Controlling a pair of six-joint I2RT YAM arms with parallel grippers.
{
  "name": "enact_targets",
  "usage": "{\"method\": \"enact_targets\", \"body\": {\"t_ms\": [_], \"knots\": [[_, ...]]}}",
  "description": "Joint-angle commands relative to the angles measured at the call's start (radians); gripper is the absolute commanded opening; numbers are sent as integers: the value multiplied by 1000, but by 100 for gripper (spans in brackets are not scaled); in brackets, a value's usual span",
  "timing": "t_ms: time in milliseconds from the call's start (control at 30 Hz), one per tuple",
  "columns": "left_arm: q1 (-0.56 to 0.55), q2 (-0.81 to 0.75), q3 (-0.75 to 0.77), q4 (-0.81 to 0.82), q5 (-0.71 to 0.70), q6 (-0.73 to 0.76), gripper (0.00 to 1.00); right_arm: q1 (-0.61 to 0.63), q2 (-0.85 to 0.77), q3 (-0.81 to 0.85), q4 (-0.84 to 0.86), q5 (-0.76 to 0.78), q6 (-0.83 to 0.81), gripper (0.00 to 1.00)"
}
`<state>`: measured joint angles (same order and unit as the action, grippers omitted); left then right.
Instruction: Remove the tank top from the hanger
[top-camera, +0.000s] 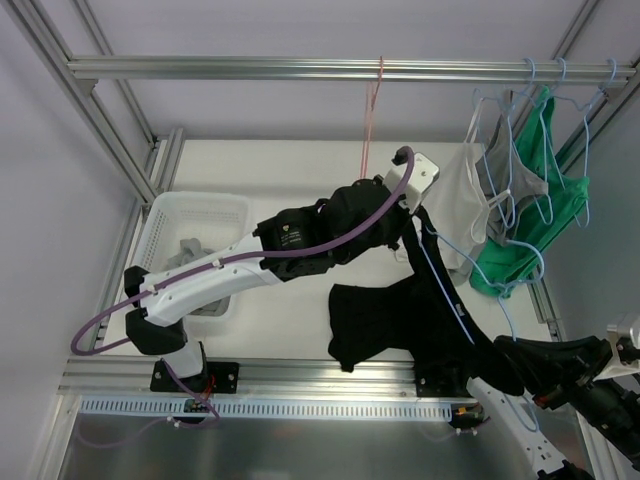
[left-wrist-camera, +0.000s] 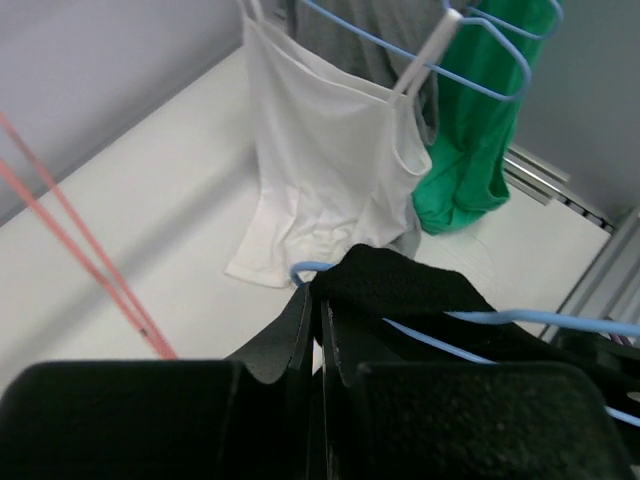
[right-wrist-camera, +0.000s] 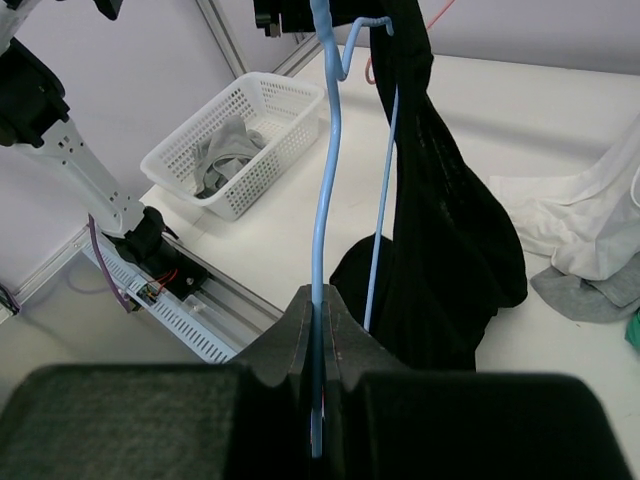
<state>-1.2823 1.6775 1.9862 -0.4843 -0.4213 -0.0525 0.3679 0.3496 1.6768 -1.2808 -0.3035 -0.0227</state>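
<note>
Left gripper (top-camera: 405, 222), upper centre of the top view: jaws pinched together on a bunched fold of the black tank top (top-camera: 400, 315). The wrist view shows the fabric heaped over the fingertips.

Right gripper (top-camera: 497, 350), lower right: jaws clamped on the wire of the blue hanger (right-wrist-camera: 325, 200), which runs up the frame from between the fingers.

The black tank top hangs between the two grippers, its lower part pooled on the table at centre. The hanger wire is threaded through it.

Surroundings:
- White tank top (left-wrist-camera: 320, 170) and green tank top (left-wrist-camera: 480, 130) on hangers, upper right, just behind the left gripper, with their hems on the table.
- Pink hanger (top-camera: 370, 120) hangs from the top rail (top-camera: 300, 68), near the left wrist.
- White basket (top-camera: 200, 198) at left holds a grey garment (top-camera: 185, 250).
</note>
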Motion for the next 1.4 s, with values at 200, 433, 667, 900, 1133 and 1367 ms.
{"method": "enact_targets", "body": {"t_ms": [200, 433, 667, 900, 1133, 1367], "knots": [[1, -248, -131, 41, -458, -168, 0, 60, 3, 38, -25, -207, -126, 0], [0, -422, -288, 39, -149, -263, 0, 91, 12, 83, 148, -328, -71, 0], [-6, -633, -617, 107, 124, -417, 0, 88, 12, -81, 444, -351, -7, 0], [-84, -659, -840, 332, 404, -429, 0, 62, -40, -414, 1061, -295, 341, 0], [-290, -454, -906, 632, 554, -252, 0, 40, 42, -649, 1565, -209, 506, 0], [-315, -380, -970, 618, -1, -401, 0, 40, -61, -718, 1552, 87, 270, 0]]}}
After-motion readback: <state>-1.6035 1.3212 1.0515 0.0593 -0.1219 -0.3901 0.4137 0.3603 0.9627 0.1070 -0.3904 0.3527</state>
